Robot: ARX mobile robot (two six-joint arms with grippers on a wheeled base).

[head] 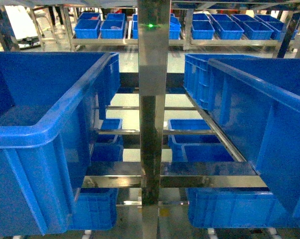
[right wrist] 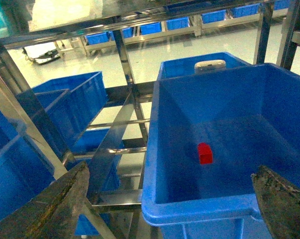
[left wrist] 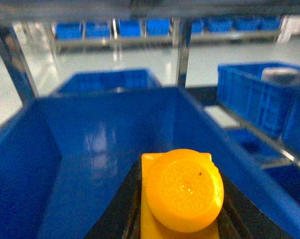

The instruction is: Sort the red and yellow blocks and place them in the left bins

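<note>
An orange-yellow block (left wrist: 183, 191) with a round stud facing the camera fills the lower middle of the left wrist view. My left gripper (left wrist: 180, 211) is shut on it, black fingers (left wrist: 121, 209) on both sides. It hangs over the inside of a deep blue bin (left wrist: 50, 149), whose floor looks bare. In the right wrist view a small red block (right wrist: 205, 153) lies on the floor of another blue bin (right wrist: 199, 206). My right gripper (right wrist: 169, 201) stands open above that bin's near rim, nothing between its fingers (right wrist: 55, 204). Neither gripper shows in the head view.
A steel post (head: 153, 99) stands between a large blue crate on the left (head: 40, 129) and one on the right (head: 259, 114). Steel rack rails (head: 174, 169) and lower crates (head: 199, 144) lie between. A pale round object (right wrist: 210, 64) sits on a farther crate.
</note>
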